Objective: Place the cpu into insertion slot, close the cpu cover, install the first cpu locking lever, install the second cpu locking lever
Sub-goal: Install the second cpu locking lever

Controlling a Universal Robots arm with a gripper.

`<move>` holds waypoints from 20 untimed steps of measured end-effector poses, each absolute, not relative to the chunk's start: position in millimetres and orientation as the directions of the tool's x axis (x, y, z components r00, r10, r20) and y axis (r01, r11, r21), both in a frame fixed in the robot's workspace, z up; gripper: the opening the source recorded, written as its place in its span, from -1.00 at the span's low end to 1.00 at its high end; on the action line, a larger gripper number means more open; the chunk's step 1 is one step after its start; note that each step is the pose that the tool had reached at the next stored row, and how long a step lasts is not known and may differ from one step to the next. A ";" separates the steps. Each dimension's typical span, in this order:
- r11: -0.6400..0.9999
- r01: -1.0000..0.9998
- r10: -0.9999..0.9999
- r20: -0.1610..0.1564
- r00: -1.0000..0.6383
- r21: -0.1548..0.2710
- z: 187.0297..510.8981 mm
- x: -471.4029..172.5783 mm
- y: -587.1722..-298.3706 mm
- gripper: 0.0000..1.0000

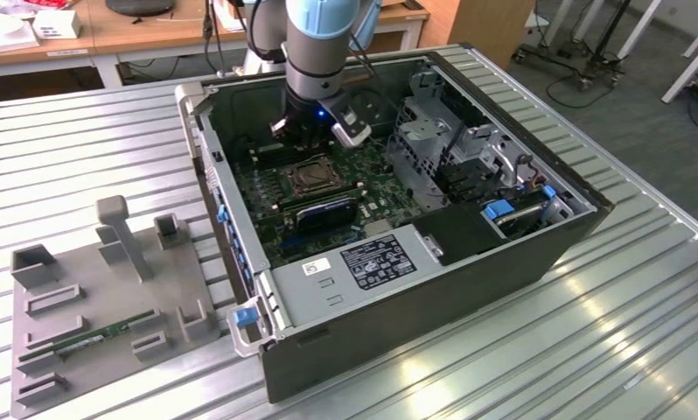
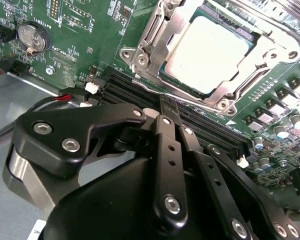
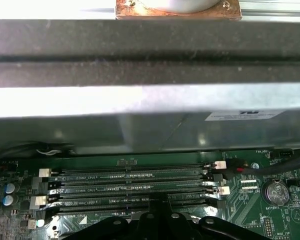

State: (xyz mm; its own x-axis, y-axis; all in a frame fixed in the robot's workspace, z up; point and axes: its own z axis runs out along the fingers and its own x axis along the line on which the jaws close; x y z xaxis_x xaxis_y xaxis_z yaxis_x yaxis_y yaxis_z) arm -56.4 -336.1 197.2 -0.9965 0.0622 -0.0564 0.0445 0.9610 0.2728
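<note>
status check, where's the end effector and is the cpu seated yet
End effector empty, at the long black memory slots. Flat silvery square cpu seated in the metal-rimmed insertion slot, silvery frame cover down over it. Nothing blocking.

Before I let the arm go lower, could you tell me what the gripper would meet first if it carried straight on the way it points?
Most likely the black memory slots: the gripper points down at them, beside the cpu, though depth is unclear.

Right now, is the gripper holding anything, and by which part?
Nothing is held: the gripper sits over the memory slots, and the cpu lies in its socket.
</note>
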 end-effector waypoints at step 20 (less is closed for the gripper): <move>0.958 0.043 0.063 -0.063 -0.996 0.282 205.2 -60.4 -337.8 -0.79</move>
